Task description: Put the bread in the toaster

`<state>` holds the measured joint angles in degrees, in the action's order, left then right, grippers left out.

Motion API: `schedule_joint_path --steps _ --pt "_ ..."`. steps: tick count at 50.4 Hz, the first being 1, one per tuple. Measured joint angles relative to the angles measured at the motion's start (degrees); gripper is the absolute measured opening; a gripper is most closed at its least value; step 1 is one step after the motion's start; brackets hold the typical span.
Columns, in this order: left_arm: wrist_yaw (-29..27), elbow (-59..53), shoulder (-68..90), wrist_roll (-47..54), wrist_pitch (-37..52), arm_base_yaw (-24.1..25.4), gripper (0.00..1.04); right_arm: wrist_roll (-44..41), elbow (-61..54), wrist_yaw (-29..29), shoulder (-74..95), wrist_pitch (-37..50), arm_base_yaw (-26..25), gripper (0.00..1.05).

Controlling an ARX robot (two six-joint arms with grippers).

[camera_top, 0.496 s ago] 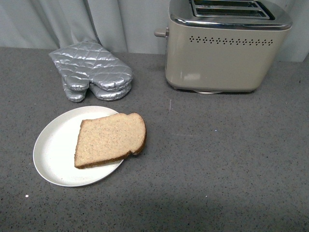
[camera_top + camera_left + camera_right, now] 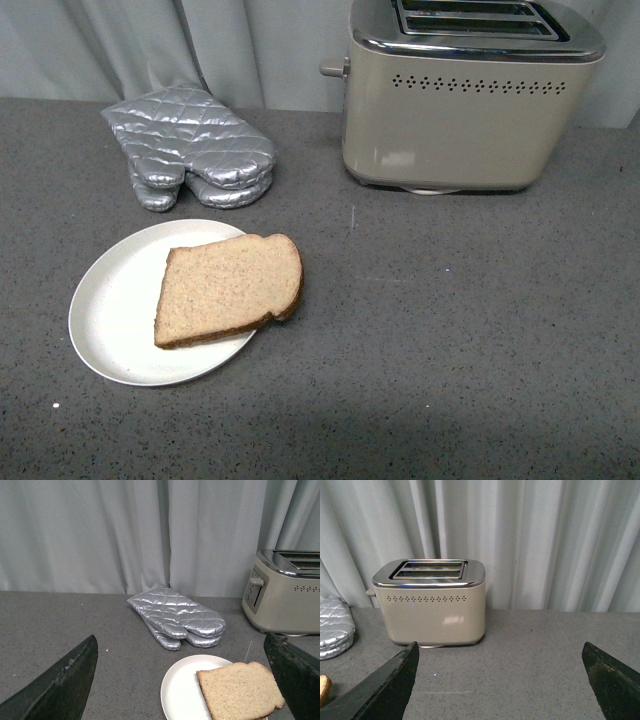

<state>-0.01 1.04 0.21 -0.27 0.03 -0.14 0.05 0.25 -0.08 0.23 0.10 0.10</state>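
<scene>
The bread (image 2: 228,288), one flat light-brown slice with a darker crust, lies on a white plate (image 2: 110,310) at the front left of the counter, its rounded end hanging over the plate's right rim. It also shows in the left wrist view (image 2: 241,689). The beige toaster (image 2: 455,110) with chrome top and two empty slots stands at the back right, its lever knob on its left side; it also shows in the right wrist view (image 2: 432,605). Neither arm shows in the front view. My left gripper (image 2: 182,680) is open, back from the plate. My right gripper (image 2: 500,677) is open, facing the toaster.
A pair of silver quilted oven mitts (image 2: 190,148) lies at the back left, between plate and curtain, left of the toaster. A grey curtain (image 2: 250,45) hangs behind the dark speckled counter (image 2: 450,320).
</scene>
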Motion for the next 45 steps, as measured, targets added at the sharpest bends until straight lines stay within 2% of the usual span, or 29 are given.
schedule_joint_path --steps 25,26,28,32,35,45 --pt "-0.1 0.0 0.0 0.0 0.0 0.0 0.98 0.0 0.0 0.0 0.0 0.0 0.0 0.95" --pt "-0.9 0.1 0.2 -0.2 -0.3 -0.2 0.98 0.0 0.0 0.0 0.0 0.0 0.0 0.95" --pt "-7.5 1.9 2.5 -4.0 -5.4 -2.2 0.98 0.0 0.0 0.0 0.0 0.0 0.0 0.95" --pt "-16.4 5.0 10.5 -11.2 -12.5 -4.5 0.98 0.0 0.0 0.0 0.0 0.0 0.0 0.95" --pt "-17.6 5.2 15.9 -14.8 -10.8 -4.9 0.98 0.0 0.0 0.0 0.0 0.0 0.0 0.95" --pt "-14.3 6.6 34.6 -17.5 4.9 -2.3 0.98 0.0 0.0 0.0 0.0 0.0 0.0 0.95"
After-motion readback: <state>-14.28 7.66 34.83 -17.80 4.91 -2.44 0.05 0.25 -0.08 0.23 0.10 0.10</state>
